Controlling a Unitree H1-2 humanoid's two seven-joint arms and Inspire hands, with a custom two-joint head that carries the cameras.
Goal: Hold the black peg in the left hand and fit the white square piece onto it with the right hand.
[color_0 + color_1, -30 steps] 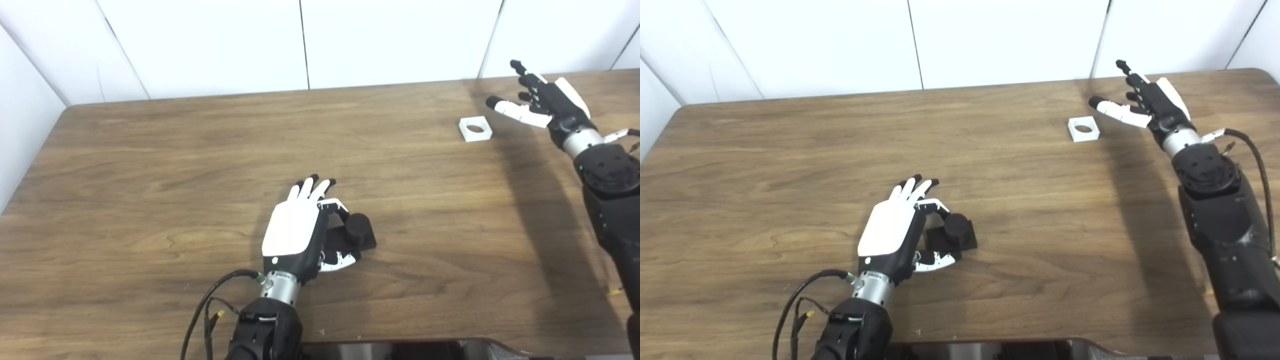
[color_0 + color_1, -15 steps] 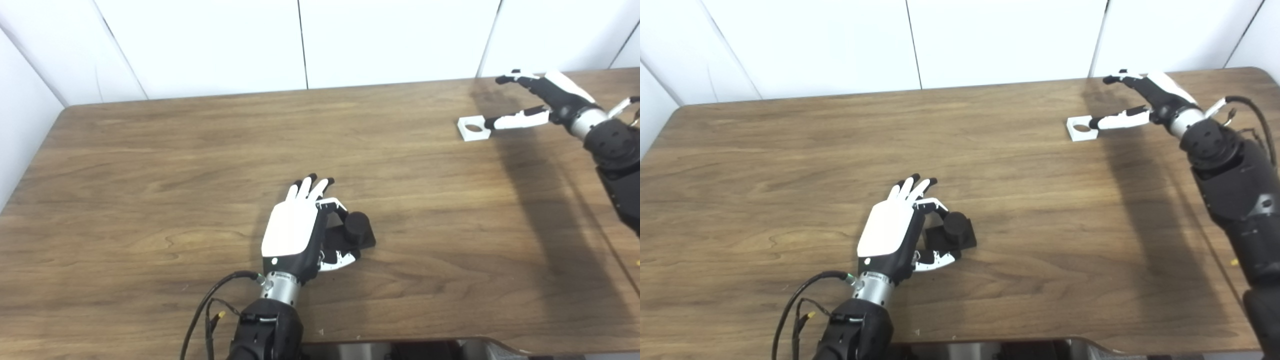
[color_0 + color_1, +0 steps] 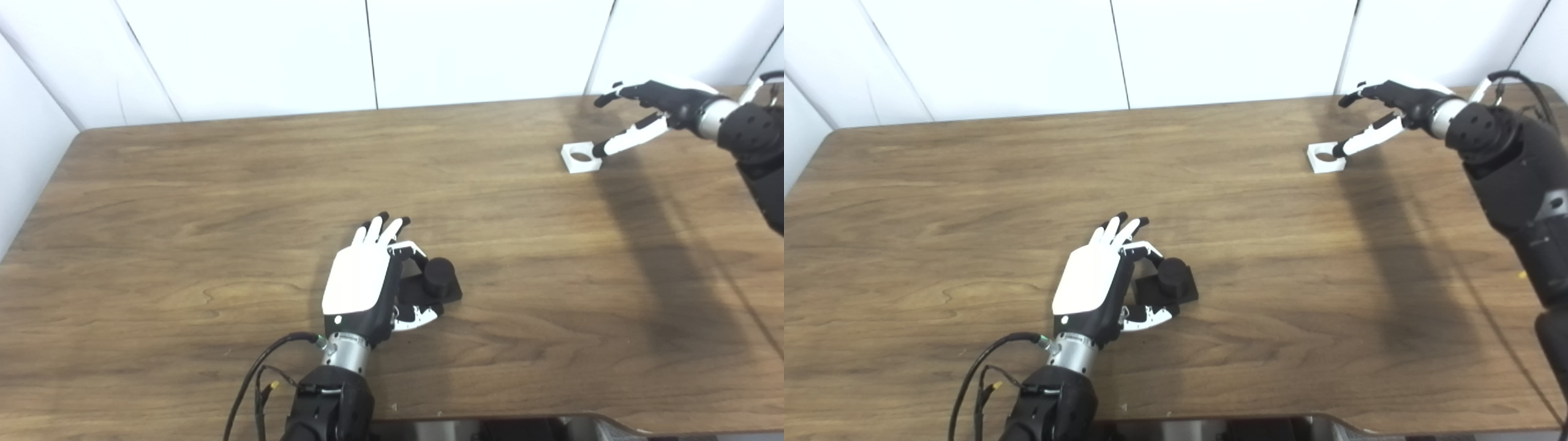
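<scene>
**A:** Near the middle of the wooden table [image 3: 184, 184], what is the left hand [image 3: 361, 282] doing?

**B:** It lies palm down, white back plate up, its fingers [image 3: 383, 226] stretched toward the far edge. The thumb and one curled finger reach round the black peg [image 3: 438, 275], a short round post standing upright on a square black base. That base rests flat on the wood. The hand touches the peg on its left side, yet I cannot tell whether the grip is firm or only loose.

**A:** And the white square piece [image 3: 580, 157]?

**B:** Well apart from the peg, toward the far right corner of the table. It lies flat, its round hole facing up.

**A:** Is the right hand [image 3: 1390, 110] on it?

**B:** Right at it, though not holding it. The hand is spread wide: the thumb points down and left, its dark tip at the piece's right edge, seemingly touching, while the other fingers [image 3: 1360, 95] reach out above and behind the piece, clear of it. Nothing is clasped between them.

**A:** Where does the right arm come from?

**B:** From the right side, the dark forearm [image 3: 1513, 184] rising along the table's edge, casting a long shadow across the wood.

**A:** Anything else in view?

**B:** A black cable [image 3: 257, 367] loops from the left wrist, and white wall panels [image 3: 245, 55] stand behind the table.
</scene>
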